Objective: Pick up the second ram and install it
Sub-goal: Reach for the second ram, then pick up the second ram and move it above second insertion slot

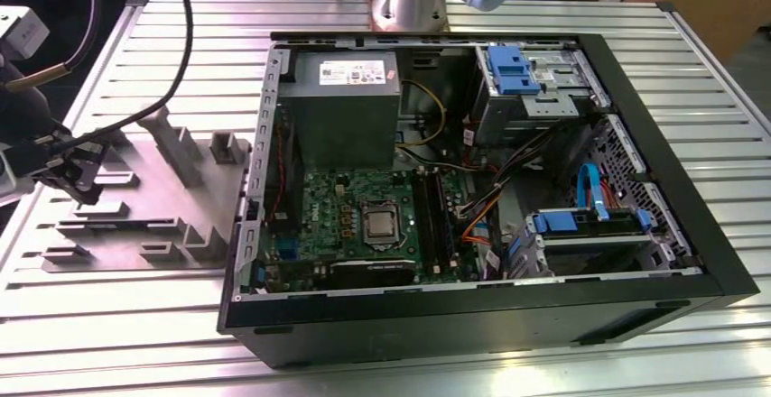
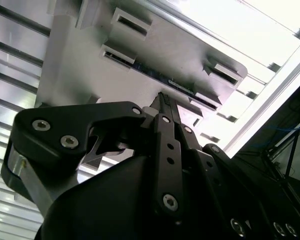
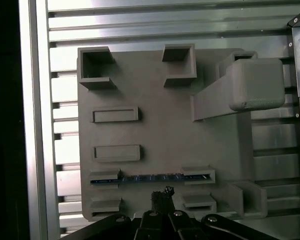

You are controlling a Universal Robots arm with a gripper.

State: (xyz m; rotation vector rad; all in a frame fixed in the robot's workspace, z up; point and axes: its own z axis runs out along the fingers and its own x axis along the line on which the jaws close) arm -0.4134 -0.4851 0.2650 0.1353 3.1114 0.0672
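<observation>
At about nine o'clock in the exterior view, the gripper (image 1: 70,164) hung low over a grey fixture plate (image 1: 144,194) on the slatted metal table (image 1: 482,374). Its fingers appeared drawn together with nothing between them.

In the first wrist view the second ram (image 3: 150,178), a thin dark-blue stick, stood on edge in two slotted holders of that plate. It was just beyond the fingertips (image 3: 160,196) and not touched by them.

A black cable (image 1: 181,63) looped from between ten and eleven o'clock down toward the gripper. From the centre to about three o'clock lay an open computer case (image 1: 482,325). Its green motherboard (image 1: 349,203) faced up, with long dark memory slots (image 1: 431,226) on the three o'clock side of the processor socket (image 1: 379,226).

Judged from here, three things could go wrong:
- Fingers held together would strike the stick's top edge rather than straddle it.
- A skewed descent could hit the holders or tip the stick.
- The slack cable could catch on the plate's tall blocks (image 1: 169,140).
</observation>
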